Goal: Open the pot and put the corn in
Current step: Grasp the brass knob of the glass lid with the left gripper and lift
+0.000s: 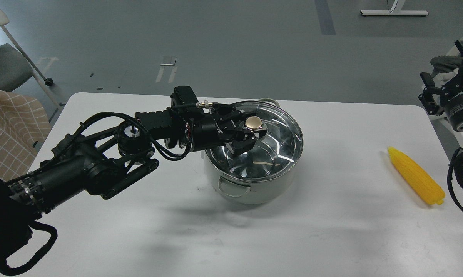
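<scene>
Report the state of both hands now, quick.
Left hand: fingers around the gold knob of the round glass lid on the silver pot; whether clamped cannot be told.
Right hand: holding nothing; open.

Silver pot (250,190) lidded mid-table, yellow corn (415,175) lying far right

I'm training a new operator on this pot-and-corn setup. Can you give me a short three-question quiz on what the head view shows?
1. True or false: the glass lid sits on the pot.
2. Which pincer is at the lid's gold knob? A) left B) right
3. Fill in: the corn lies on the table to the pot's ____.

Key:
1. True.
2. A: the left pincer brackets the knob; whether it is clamped is unclear.
3. Right, well apart from the pot.
</scene>
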{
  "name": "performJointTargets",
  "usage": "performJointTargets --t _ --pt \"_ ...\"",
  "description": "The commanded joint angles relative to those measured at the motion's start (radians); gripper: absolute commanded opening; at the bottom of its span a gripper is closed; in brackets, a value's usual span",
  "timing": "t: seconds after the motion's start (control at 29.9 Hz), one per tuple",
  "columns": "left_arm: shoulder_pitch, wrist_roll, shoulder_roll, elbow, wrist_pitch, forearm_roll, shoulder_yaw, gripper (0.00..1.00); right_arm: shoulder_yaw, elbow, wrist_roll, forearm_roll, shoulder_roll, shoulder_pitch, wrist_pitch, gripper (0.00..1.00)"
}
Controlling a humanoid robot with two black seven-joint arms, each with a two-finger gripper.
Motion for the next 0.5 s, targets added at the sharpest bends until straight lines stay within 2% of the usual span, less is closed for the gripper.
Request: performJointTargets --t 0.0,0.1,0.27,0.47 --pt "0.001 -0.001 0.000 -0.001 0.000 0.000 0.000 0.08 0.000 0.000 0.000 0.000 -0.001 0.002 0.000 1.00" --pt "-0.004 -0.003 0.001 -0.015 0.000 0.000 -0.004 0.03 0.000 0.002 0.000 0.000 -0.001 0.000 0.000 1.00" --pt "-0.037 -0.006 0.012 -0.047 -0.002 0.000 -0.020 0.03 0.000 0.002 0.000 0.002 -0.003 0.000 0.000 1.00" --pt "-0.125 -0.006 0.136 -0.116 -0.011 0.000 -0.046 0.05 0.001 0.003 0.000 0.002 -0.010 0.000 0.000 1.00"
